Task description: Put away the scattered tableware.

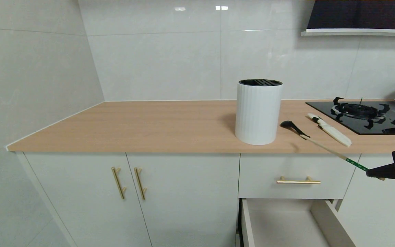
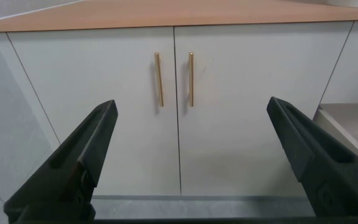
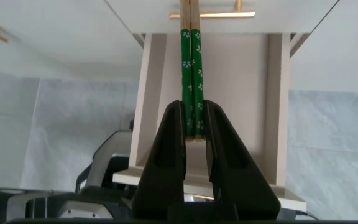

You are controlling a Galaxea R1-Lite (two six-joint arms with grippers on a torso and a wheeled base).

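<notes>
On the counter (image 1: 149, 127) we find the utensil holder (image 1: 258, 113) standing upright, right of the middle. Just right of it lies a spoon (image 1: 291, 127), then a knife (image 1: 329, 129), and farther right the stove (image 1: 362, 115). Below the counter, the cabinet doors (image 1: 129, 192) sit left, a shut drawer (image 1: 269, 171) right of them, and an open drawer (image 1: 283, 223) beneath that. The right gripper (image 1: 375, 173) hangs near us, right of the shut drawer, holding chopsticks (image 1: 334, 154) whose far tips reach the counter's near edge by the spoon's handle. The left gripper (image 2: 191, 107) faces the cabinet doors.
</notes>
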